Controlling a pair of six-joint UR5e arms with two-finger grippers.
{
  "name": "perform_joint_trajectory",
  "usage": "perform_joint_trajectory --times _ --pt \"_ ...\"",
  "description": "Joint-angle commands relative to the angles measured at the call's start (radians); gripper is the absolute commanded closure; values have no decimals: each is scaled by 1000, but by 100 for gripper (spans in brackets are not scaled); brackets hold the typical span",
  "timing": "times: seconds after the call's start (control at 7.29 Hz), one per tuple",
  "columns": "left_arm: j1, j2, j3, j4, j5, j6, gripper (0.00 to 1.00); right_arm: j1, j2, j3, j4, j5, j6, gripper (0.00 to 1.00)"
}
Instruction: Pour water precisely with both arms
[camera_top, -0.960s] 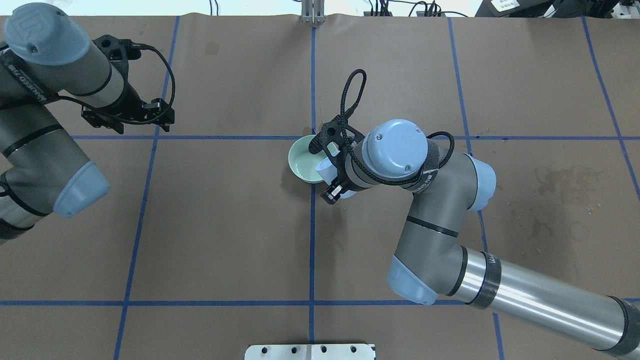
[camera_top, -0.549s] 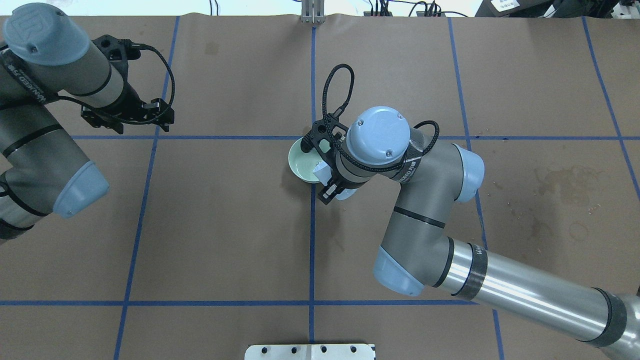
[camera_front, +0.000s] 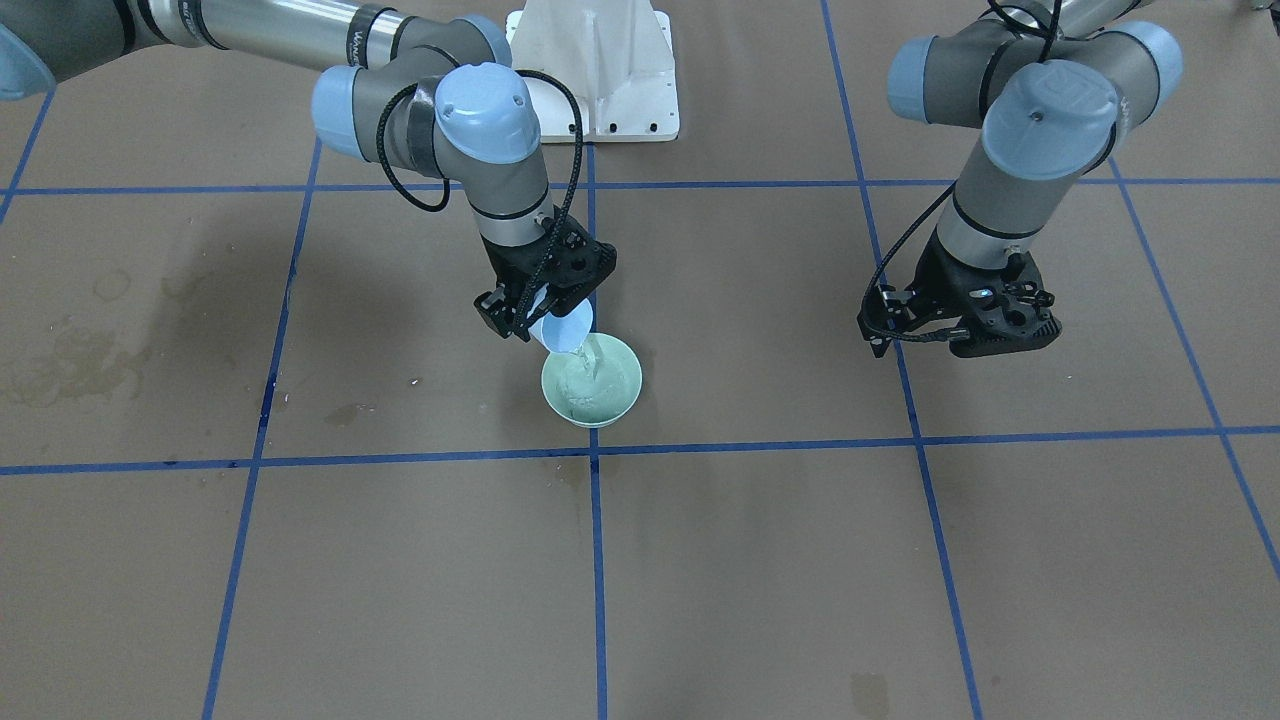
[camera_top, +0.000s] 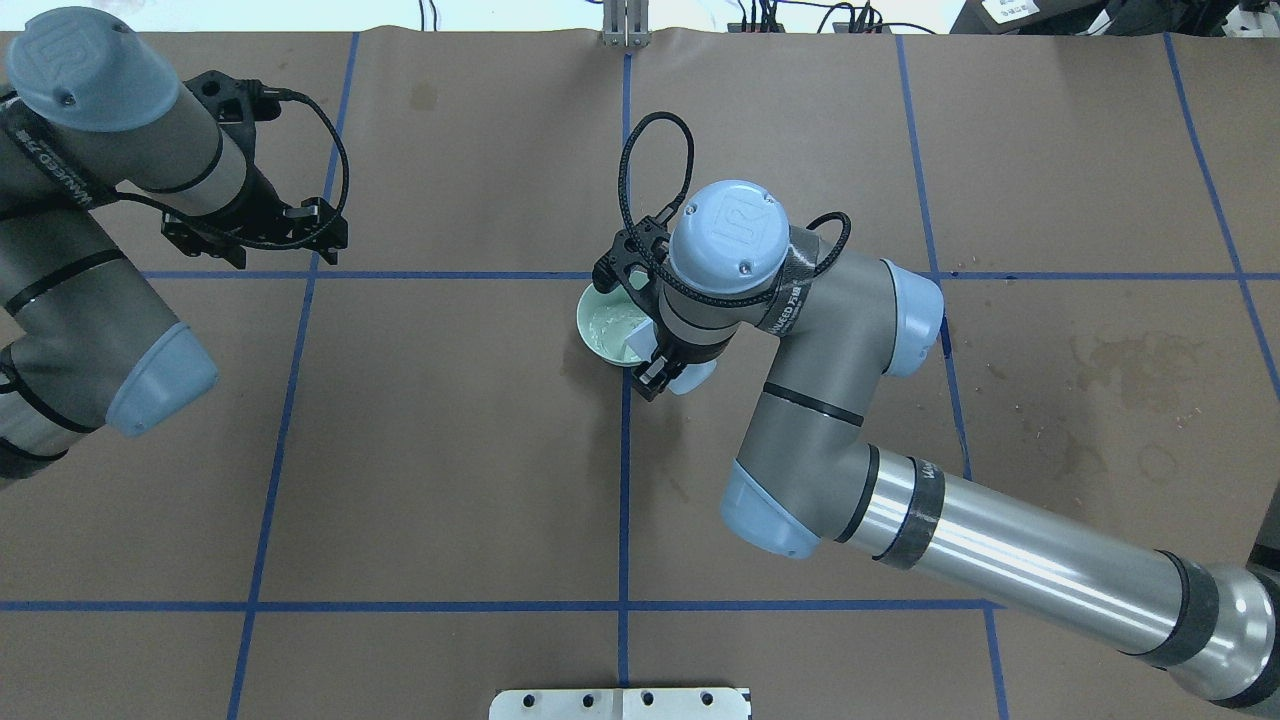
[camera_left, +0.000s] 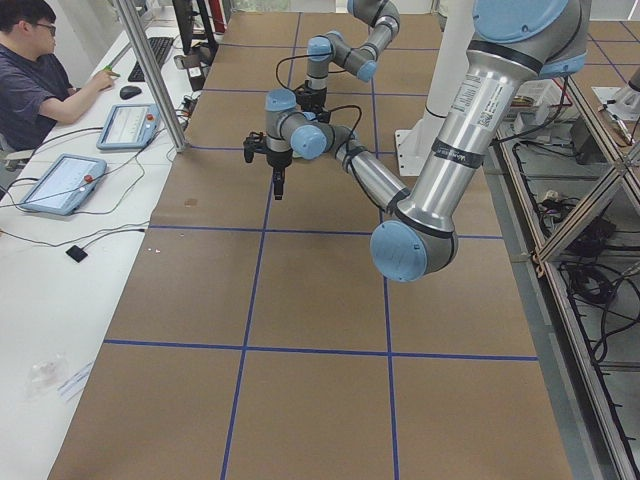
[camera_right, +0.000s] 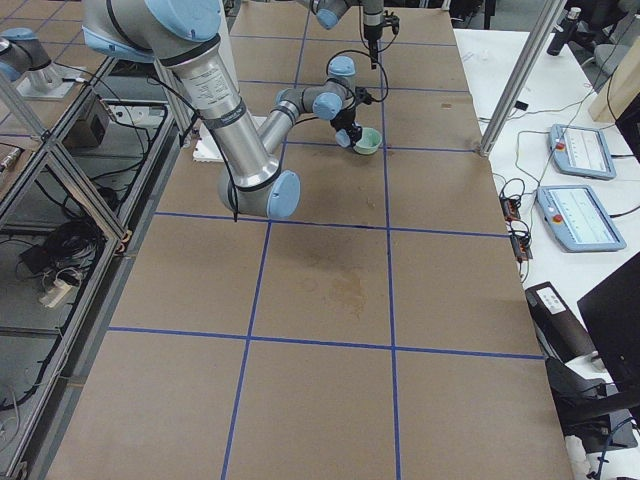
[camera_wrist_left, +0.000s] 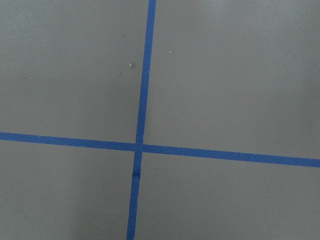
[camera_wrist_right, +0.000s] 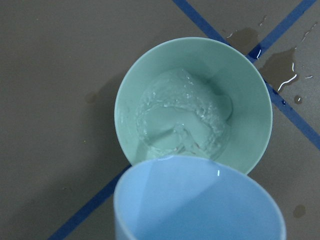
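Note:
My right gripper (camera_front: 547, 306) is shut on a light blue cup (camera_front: 563, 328), which is tipped over a pale green bowl (camera_front: 618, 402) near the table's middle. Water (camera_front: 588, 372) runs from the cup's lip into the bowl. In the right wrist view the cup (camera_wrist_right: 200, 200) fills the bottom and rippled water (camera_wrist_right: 180, 115) pools in the bowl (camera_wrist_right: 245, 95). From overhead the right wrist hides most of the cup (camera_top: 692, 378) and part of the bowl (camera_top: 600, 325). My left gripper (camera_front: 965, 335) hangs apart over a tape crossing, holding nothing; its fingers do not show clearly.
Small wet puddles (camera_wrist_right: 280, 65) lie beside the bowl on the blue tape. Old dried stains (camera_top: 1130, 360) mark the brown paper on the right. The white pedestal (camera_front: 595, 70) stands at the robot's side. A person (camera_left: 40, 80) sits at a desk past the table's edge.
The right wrist has swung left and further over the bowl, tipping the cup more. Water now ripples in the bowl, which looked smooth a second ago. The left arm has not moved.

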Motion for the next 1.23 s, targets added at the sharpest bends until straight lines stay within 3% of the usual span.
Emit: perform_joint_trajectory --times 0.0,0.27,1.1 --pt "0 1 0 0 0 0 0 20 41 -58 -20 43 -3 100" --pt "2 1 2 0 0 -2 0 23 110 -61 -159 43 -42 100" --pt "2 1 0 0 0 -9 0 23 118 -90 -138 40 -29 100"
